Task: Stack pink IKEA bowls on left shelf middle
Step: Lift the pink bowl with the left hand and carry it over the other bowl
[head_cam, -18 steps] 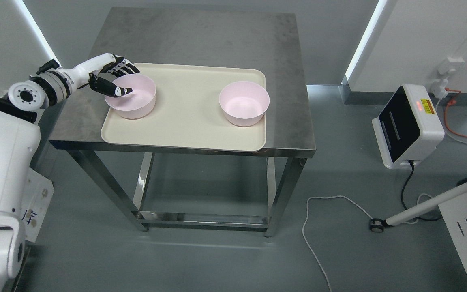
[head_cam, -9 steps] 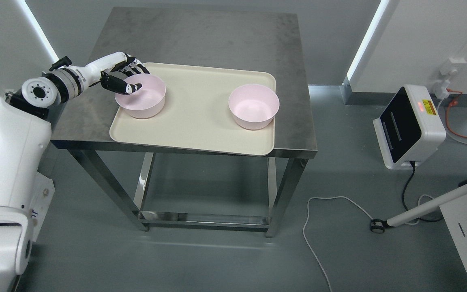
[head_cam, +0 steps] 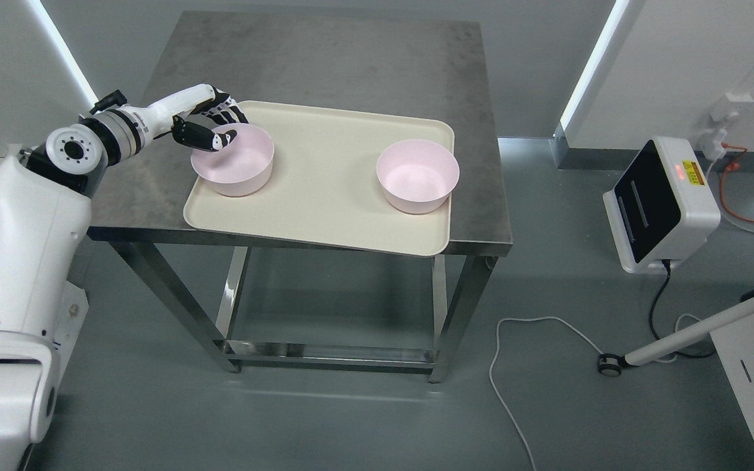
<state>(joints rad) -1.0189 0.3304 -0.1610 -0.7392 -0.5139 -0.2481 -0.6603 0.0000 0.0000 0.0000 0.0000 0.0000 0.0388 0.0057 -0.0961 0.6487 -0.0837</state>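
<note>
- The left hand (head_cam: 210, 125), at the upper left of the frame, pinches the rim of a round pink plastic bowl (head_cam: 233, 161).
- That bowl sits on a cream rectangular tray (head_cam: 321, 190) atop a steel table (head_cam: 324, 62).
- A second round pink bowl (head_cam: 417, 176) stands right of centre on the tray, well apart.

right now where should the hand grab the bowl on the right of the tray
Pinch the right pink bowl at its rim, coming from above: it sits upright and open on the tray, so a thumb inside and fingers outside fits, hedged, like the left hand on the other.

Left hand (head_cam: 215, 128) covering near bowl (head_cam: 236, 163) rim, orange cable (head_cam: 743, 196) cut off at right edge
</note>
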